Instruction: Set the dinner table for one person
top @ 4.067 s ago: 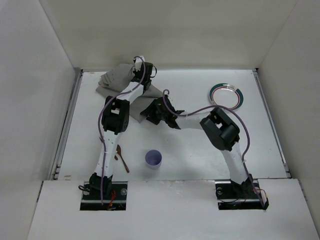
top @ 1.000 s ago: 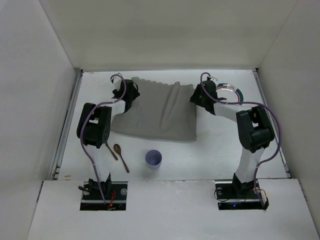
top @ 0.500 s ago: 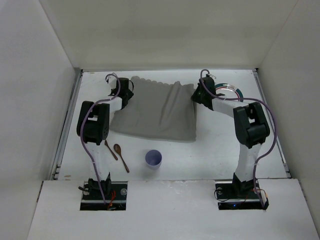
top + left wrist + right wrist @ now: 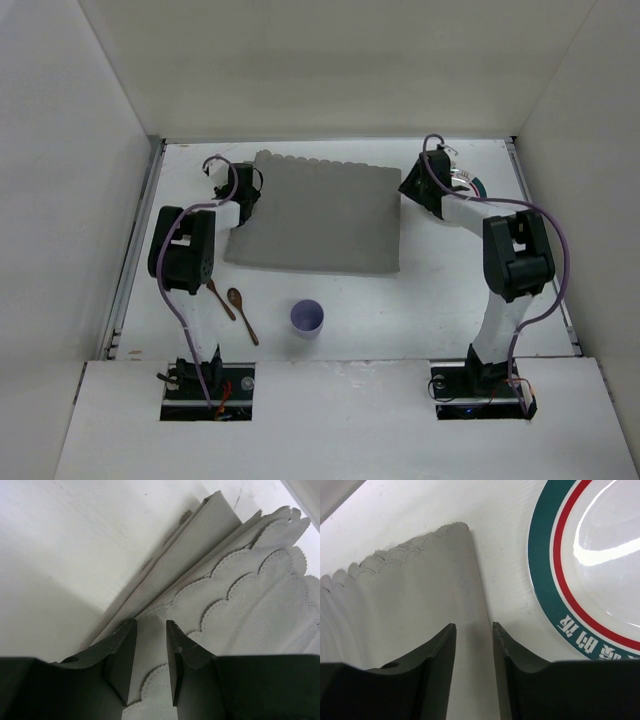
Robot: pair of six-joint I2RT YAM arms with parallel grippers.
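Step in hand: placemat [image 4: 315,215] lies flat on dinner table [image 4: 440,290], left gripper [image 4: 151,660] and right gripper [image 4: 474,665] at its far corners, fingers apart and empty; next, placemat wants gripping again to straighten it

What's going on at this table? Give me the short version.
Two robot arms are laying out a grey placemat. It lies spread nearly flat at the far middle of the dinner table. The left end effector sits over its bunched far-left corner, jaws slightly apart; whether it grips is unclear. The right end effector is open at the far-right edge, next to the plate. A purple cup and wooden utensils wait near the front.
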